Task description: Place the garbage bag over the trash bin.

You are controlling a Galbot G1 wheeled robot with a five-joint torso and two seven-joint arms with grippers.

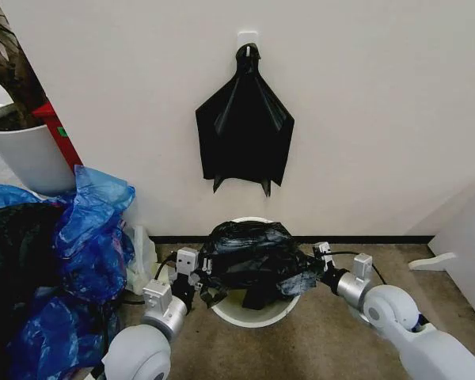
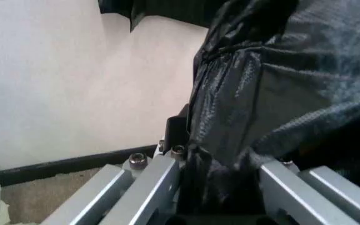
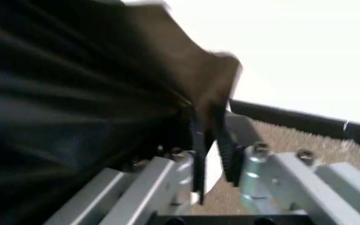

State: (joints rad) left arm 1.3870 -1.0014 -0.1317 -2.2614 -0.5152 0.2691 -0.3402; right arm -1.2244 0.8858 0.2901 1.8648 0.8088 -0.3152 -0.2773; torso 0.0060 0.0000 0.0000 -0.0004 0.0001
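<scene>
L gripper (image 1: pixel 208 286) & R gripper (image 1: pixel 315 267) each pinch black film of the garbage bag (image 1: pixel 252 255), fingers nearly together. Bag bunched over the trash bin (image 1: pixel 253 315), on floor by wall.

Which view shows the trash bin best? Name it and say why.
The head view: the trash bin shows its pale rim and front wall beneath the garbage bag. In the right wrist view only a pale sliver shows between the claw's fingers; the left wrist view shows bag film instead.
</scene>
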